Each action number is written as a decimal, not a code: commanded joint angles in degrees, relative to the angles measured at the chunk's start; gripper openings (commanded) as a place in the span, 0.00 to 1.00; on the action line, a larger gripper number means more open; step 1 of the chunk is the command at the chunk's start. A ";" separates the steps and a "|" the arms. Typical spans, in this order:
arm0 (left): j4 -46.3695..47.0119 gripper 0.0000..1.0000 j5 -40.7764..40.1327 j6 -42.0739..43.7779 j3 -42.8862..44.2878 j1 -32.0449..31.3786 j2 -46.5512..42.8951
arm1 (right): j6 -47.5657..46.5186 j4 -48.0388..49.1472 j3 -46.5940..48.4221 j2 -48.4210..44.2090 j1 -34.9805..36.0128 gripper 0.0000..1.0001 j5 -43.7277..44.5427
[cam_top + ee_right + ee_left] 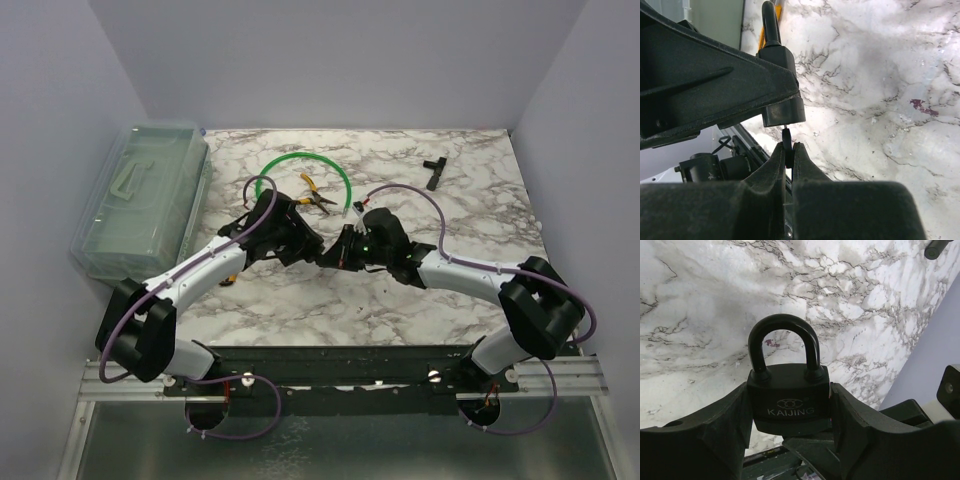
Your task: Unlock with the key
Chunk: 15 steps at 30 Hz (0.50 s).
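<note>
**Key tip at the padlock's base**

The key (pixel 786 144), a thin sliver with a dark head, points its narrow tip into the underside of the padlock (pixel 789 395). The padlock is a matte black block with a smooth arched shackle and raised lettering. The right gripper (pixel 788 154) pinches the key's head, its fingers pressed almost together. The left gripper (pixel 789 412) clamps the padlock's flanks above the glossy, grey-veined marble table (pixel 865 300).

A: Where's room on the worktop (pixel 330 315)?
B: The near strip lies bare, the right side mostly.
A: And in the way?
B: A clear box (pixel 140 200) on the left; pliers (pixel 316 196) and green hoop (pixel 300 157) behind the held padlock (pixel 789 400).
</note>
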 commanded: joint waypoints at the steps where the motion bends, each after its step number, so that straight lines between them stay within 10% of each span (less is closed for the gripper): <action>1: 4.06 0.00 8.77 -0.69 -0.93 -2.53 -4.75 | 2.81 5.40 0.57 -0.35 -0.67 0.00 3.03; 15: 6.35 0.00 9.30 0.29 -2.11 -2.48 -8.89 | 4.88 9.97 -0.40 -2.19 -0.67 0.00 1.85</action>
